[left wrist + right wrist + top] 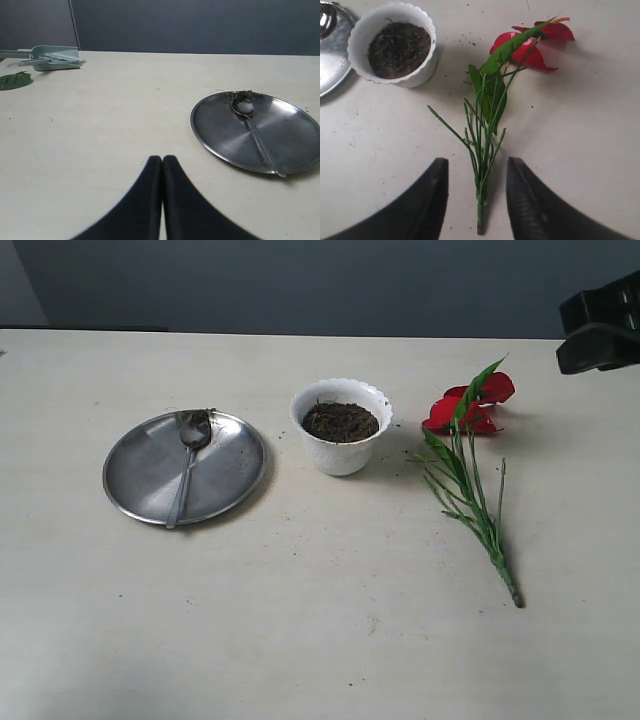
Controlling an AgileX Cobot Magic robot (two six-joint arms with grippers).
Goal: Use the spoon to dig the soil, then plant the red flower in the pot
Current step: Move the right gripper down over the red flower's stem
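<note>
The white pot [343, 452] stands mid-table, filled with dark soil [340, 422]. The spoon [187, 462] lies on the steel plate, with soil crumbs at its bowl. Right of the pot, the red flower [441, 416] lies flat on the table. In the right wrist view my right gripper [477, 161] is open, its fingers apart on either side of the flower's stem end [480, 197] and holding nothing; the pot [421, 75] and soil [397, 47] lie beyond. My left gripper [162, 159] is shut and empty over bare table, short of the spoon [255, 136].
The round steel plate [145, 480] sits left of the pot. A pale green dustpan-like tool [52, 56] and a loose green leaf [15, 80] lie at the far table edge in the left wrist view. A black arm part [600, 330] shows at the upper right.
</note>
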